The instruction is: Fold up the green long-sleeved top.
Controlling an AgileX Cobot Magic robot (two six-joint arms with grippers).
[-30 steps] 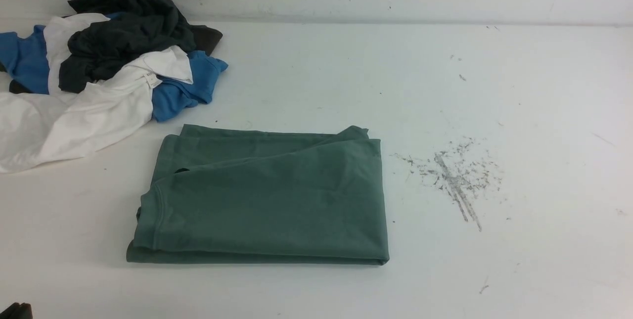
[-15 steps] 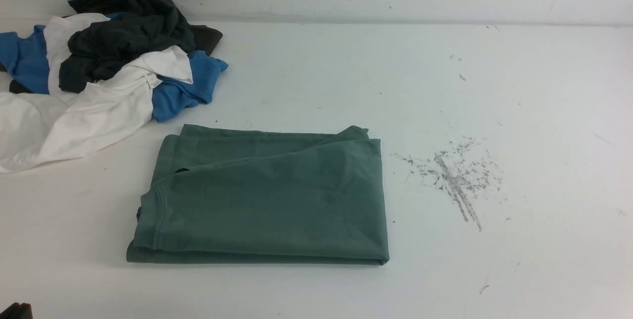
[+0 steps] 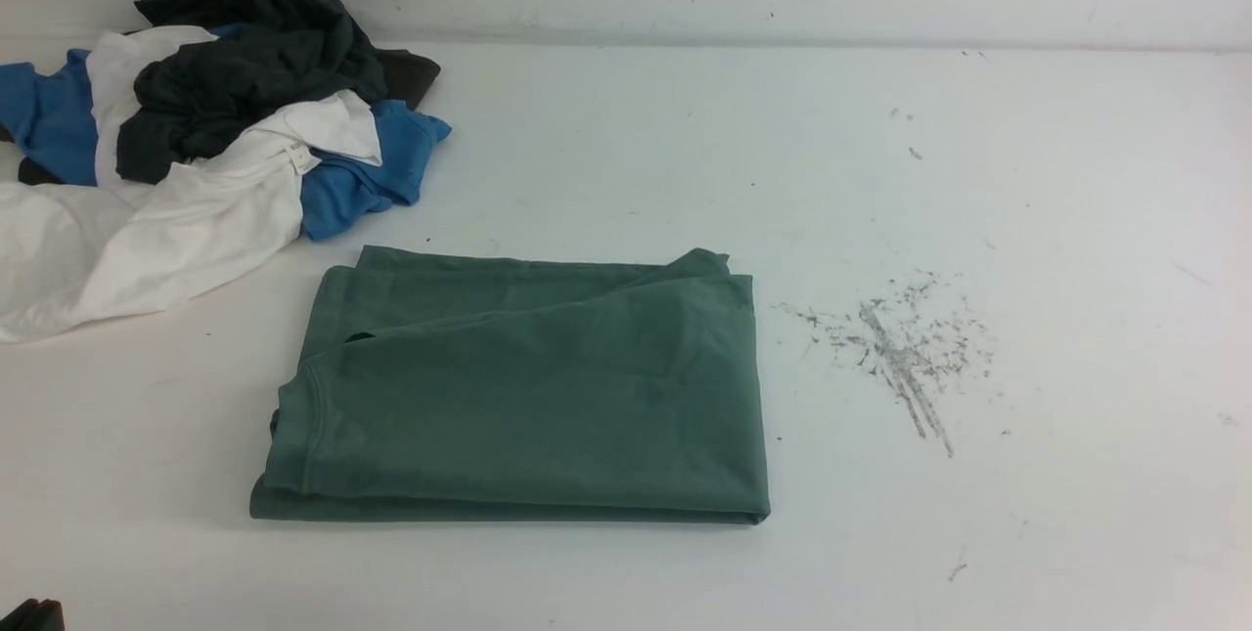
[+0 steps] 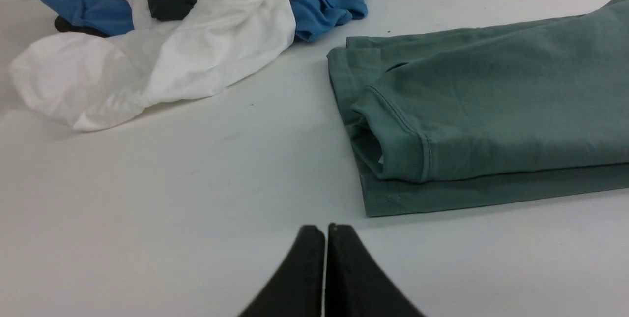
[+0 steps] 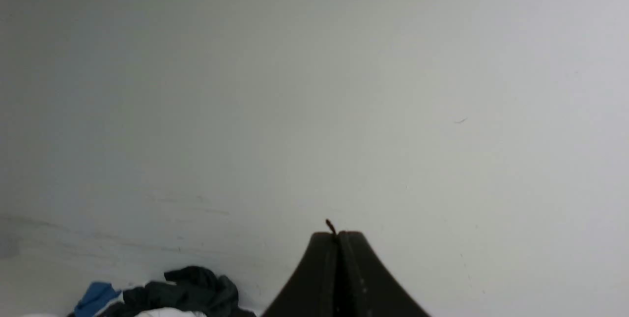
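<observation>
Left wrist view showed the left hand (image 4: 325, 231) with its black fingers pressed together, holding nothing, poised low over the bare white bench (image 4: 172, 199) near the hemmed corner of the green long-sleeved top (image 4: 491, 110). The top lay folded into a flat rectangle at mid-bench (image 3: 528, 396). The right hand (image 5: 339, 235) was likewise pressed together and empty, tilted toward a pale wall. A small white tag on the crumpled clothes pile (image 3: 196, 132) at far left was too small to read.
</observation>
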